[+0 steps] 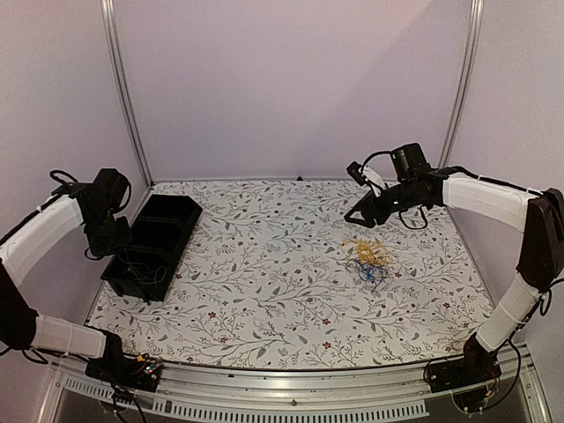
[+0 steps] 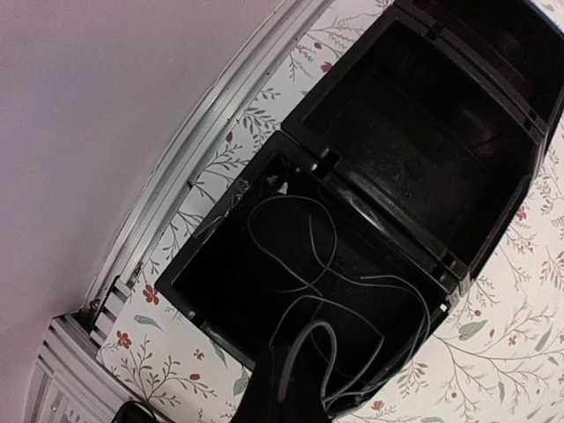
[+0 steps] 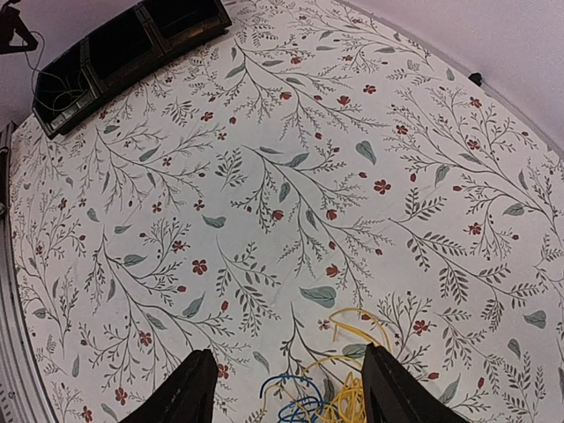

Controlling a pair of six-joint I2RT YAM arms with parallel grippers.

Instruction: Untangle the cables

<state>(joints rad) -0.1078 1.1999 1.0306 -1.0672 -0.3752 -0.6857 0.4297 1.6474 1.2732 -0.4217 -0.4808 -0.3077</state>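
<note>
My right gripper (image 3: 289, 354) hangs open over the yellow and blue cables (image 1: 370, 257), my left gripper (image 2: 289, 370) closed above the black bin (image 2: 414, 132).

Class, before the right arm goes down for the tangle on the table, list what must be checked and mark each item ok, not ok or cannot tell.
1. Fingers of the right gripper open: ok.
2. The yellow and blue cables lie below it, between its fingers: ok.
3. Those cables separated from each other: not ok, one tangled heap.
4. The left gripper shut, out of the way over the black bin: ok.
5. The left gripper free of the pale cable in the bin: cannot tell.
</note>
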